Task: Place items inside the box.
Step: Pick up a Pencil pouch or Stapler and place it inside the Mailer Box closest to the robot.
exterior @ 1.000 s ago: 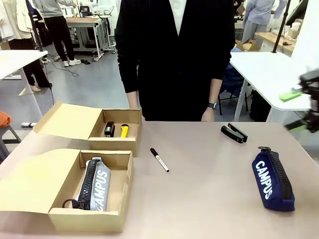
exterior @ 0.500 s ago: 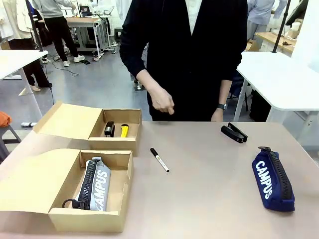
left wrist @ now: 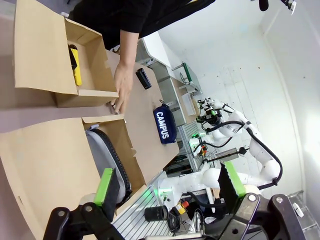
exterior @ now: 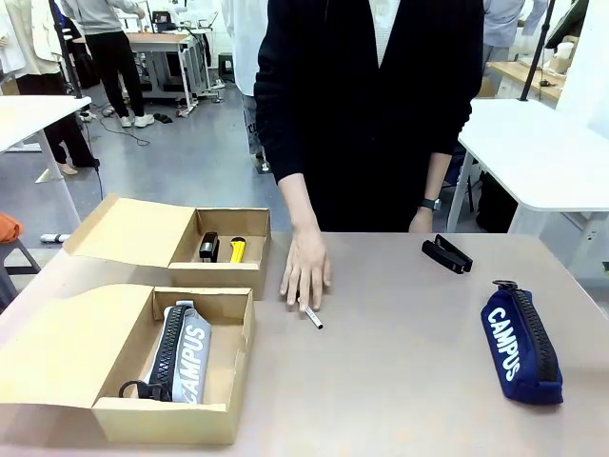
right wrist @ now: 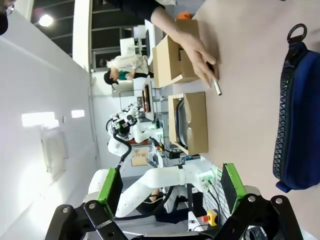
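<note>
Showed the left gripper [left wrist: 169, 176] with jaws spread wide and nothing between the green pads, hanging over the open flap of the near cardboard box [left wrist: 50, 165]. Showed the right gripper [right wrist: 169, 172] likewise spread and empty, looking across the table [right wrist: 250, 100] from well right of that box, with the navy CAMPUS pouch [right wrist: 295, 115] closest to it.

Found the grey CAMPUS pouch [exterior: 186, 357] lying inside the near box, zip up. Just behind the near box, found a second cardboard box [exterior: 224, 276] holding the yellow-and-black utility knife [exterior: 237, 249] and a black item [exterior: 208, 248] too small to name. Just right of the near box's far corner, caught a person's hand [exterior: 306, 271] palm down on the table, fingers pointing toward the robot, covering all but the tip of the black marker pen [exterior: 312, 320]; forearm dropping almost straight from a dark sleeve [exterior: 285, 124]. Farther right of the near box, found the black stapler [exterior: 445, 254] and the navy pouch on bare table.

Judged the step in hand to be the person's pickup of the marker. Would have done best to hold both arms clear of that hand, then to take the navy pouch across its narrow middle, lift it above the box wall and lower it flat.
</note>
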`<act>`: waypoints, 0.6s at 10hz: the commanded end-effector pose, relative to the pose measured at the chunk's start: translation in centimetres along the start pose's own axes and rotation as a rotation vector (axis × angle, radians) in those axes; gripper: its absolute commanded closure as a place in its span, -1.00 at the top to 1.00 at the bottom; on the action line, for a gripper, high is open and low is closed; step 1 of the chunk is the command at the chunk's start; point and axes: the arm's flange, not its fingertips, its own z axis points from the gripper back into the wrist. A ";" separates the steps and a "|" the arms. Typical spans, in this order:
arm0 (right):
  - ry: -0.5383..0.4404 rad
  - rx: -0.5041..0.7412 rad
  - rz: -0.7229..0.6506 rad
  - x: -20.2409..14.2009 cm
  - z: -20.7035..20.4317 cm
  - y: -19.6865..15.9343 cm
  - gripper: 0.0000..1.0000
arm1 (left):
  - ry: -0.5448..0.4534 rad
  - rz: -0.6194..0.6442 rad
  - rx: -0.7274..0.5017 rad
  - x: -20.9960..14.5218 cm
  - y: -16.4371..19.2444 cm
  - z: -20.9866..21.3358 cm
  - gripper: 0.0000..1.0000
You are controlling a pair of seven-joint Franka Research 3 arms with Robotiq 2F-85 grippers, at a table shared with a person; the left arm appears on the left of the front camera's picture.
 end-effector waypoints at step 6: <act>0.006 -0.001 -0.018 -0.4 0.7 -0.2 1.00 | -0.011 -0.018 -0.018 0.1 -0.2 0.0 1.00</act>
